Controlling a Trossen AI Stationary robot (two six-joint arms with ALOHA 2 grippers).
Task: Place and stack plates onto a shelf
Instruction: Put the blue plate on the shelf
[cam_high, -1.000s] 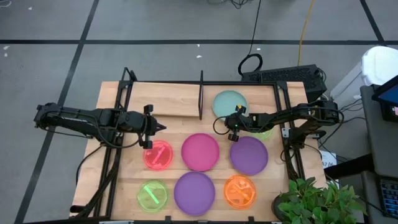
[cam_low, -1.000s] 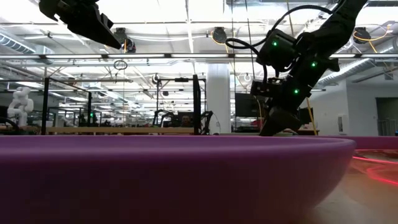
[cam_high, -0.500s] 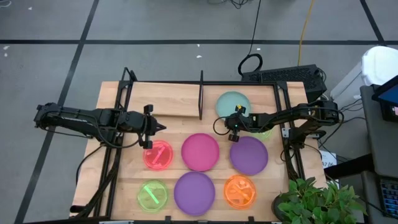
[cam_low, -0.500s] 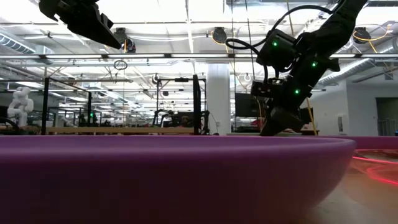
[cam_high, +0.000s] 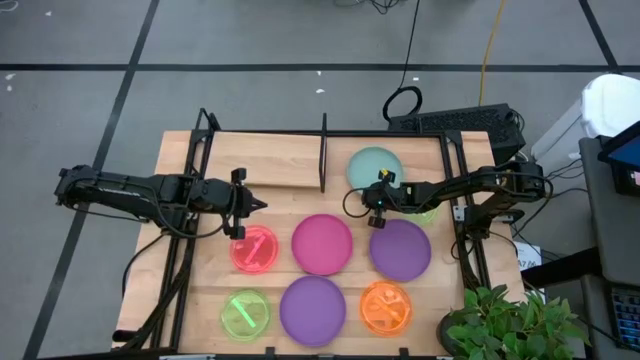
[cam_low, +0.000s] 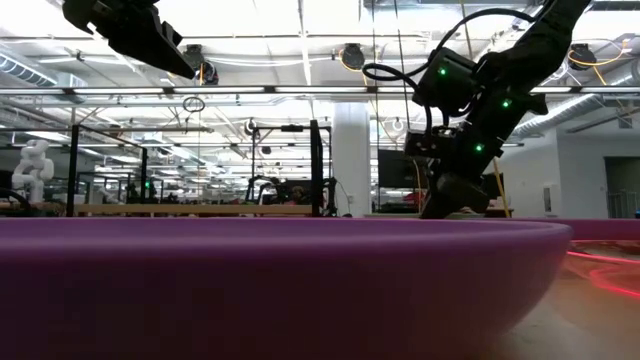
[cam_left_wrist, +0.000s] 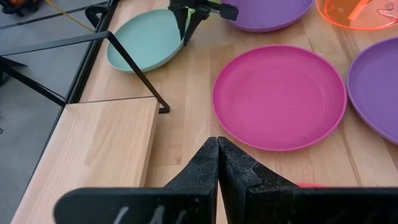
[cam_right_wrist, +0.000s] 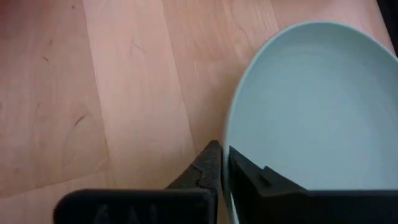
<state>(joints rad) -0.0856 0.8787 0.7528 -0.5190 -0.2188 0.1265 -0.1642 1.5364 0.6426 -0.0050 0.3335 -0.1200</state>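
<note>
The pale teal plate (cam_high: 376, 163) lies on the table at the far right, next to the shelf's black post (cam_high: 323, 150). My right gripper (cam_right_wrist: 222, 163) is shut at that plate's rim. My left gripper (cam_left_wrist: 217, 158) hangs shut and empty above the table, between the shelf's light wooden board (cam_left_wrist: 93, 149) and the magenta plate (cam_left_wrist: 280, 96). A red plate (cam_high: 253, 248), a green plate (cam_high: 245, 312), two purple plates (cam_high: 400, 248) (cam_high: 312, 308) and an orange plate (cam_high: 385, 306) lie flat on the tabletop. My right gripper pinches the teal plate's rim (cam_right_wrist: 229, 140) between its two fingers, one finger inside the dish and one outside on the wood. The fingers slant down from the table's right side. The plate lies on the table.
Black frame rails run along the table's left (cam_high: 185, 230) and right (cam_high: 462, 220) sides. Another green plate (cam_high: 427, 211) peeks out under my right arm. A potted plant (cam_high: 510, 325) stands at the near right corner. Bare wood (cam_right_wrist: 93, 93) lies between the teal plate and the shelf.
In the low view my right gripper's fingertips have drawn closer together at the teal plate's rim. Both arms have otherwise kept still.
</note>
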